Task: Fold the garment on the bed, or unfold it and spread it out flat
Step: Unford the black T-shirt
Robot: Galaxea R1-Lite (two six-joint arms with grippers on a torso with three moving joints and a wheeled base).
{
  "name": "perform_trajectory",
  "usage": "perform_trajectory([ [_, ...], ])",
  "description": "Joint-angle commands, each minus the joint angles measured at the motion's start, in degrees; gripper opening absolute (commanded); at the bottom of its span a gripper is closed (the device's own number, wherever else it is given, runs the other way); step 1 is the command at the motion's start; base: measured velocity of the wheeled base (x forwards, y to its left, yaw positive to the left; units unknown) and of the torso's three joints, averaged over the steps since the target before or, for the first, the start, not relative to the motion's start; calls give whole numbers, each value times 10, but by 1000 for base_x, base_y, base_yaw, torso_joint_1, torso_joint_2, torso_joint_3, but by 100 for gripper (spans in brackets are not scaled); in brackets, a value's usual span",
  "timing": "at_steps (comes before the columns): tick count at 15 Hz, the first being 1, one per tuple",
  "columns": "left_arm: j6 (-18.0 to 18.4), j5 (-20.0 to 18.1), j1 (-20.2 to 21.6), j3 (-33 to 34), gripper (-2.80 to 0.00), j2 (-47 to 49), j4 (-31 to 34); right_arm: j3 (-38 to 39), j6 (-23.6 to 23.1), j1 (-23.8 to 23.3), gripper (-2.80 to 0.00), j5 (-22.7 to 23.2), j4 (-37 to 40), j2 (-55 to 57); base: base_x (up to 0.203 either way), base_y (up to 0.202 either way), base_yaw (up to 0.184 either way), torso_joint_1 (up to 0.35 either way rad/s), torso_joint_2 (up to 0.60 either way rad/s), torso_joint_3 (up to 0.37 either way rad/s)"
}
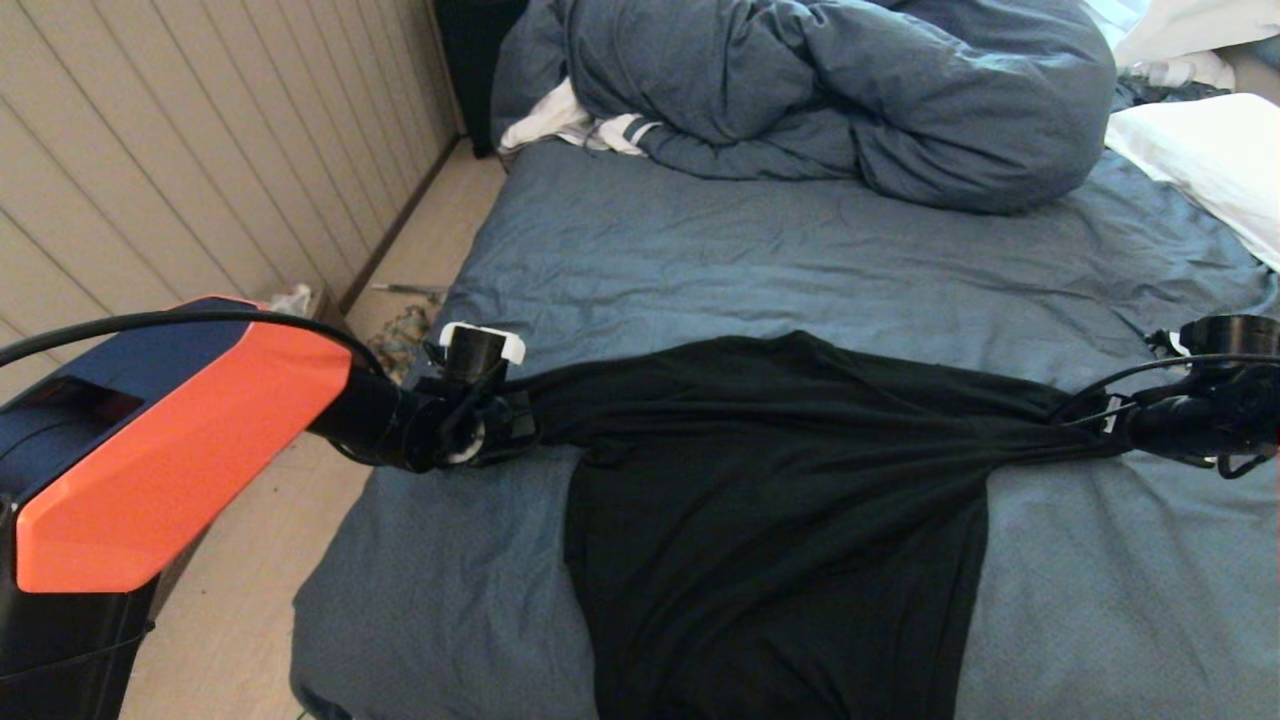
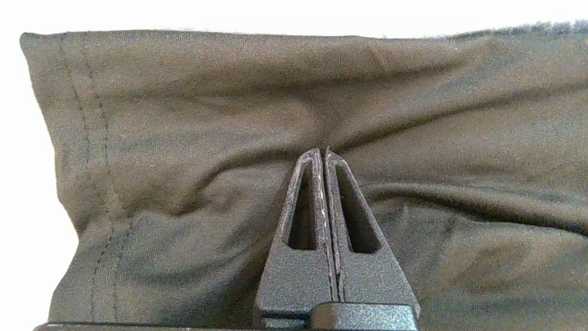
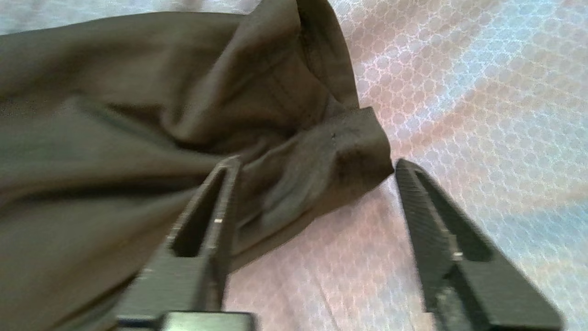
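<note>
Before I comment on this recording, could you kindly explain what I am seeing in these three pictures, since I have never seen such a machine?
This is a two-armed robot facing a bed. The wide picture comes from a camera on its head; the two close-ups come from cameras on its wrists, looking along the fingers. A black T-shirt lies across the blue sheet, stretched sideways between the arms. The left end effector is shut on the shirt fabric near a stitched hem. The right end effector has its fingers apart, with a bunched corner of the shirt lying loose between them, so it grips nothing. Farther back are a bunched blue duvet and white pillows.
</note>
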Motion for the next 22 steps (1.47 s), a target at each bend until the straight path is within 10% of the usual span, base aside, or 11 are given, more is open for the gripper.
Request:
perform_trajectory([
  [1, -1, 1, -1, 1, -280, -6, 0, 7, 1, 1, 0, 1, -1, -22, 0, 0, 0, 0, 0, 0],
  [5, -2, 1, -1, 10, -280, -33, 0, 32, 2, 5, 0, 1, 2, -65, 0, 0, 0, 0, 0, 0],
  [6, -2, 1, -1, 18, -280, -47, 1, 53, 2, 8, -280, 6, 2, -85, 0, 0, 0, 0, 0, 0],
  [15, -8, -114, -46, 192, -280, -270, 103, 253, -18, 138, -280, 54, 216, -262, 0, 0, 0, 0, 0, 0],
  [22, -38, -145, -62, 252, -280, -277, 99, 470, -21, 315, -280, 35, 41, -196, 0, 0, 0, 0, 0, 0],
])
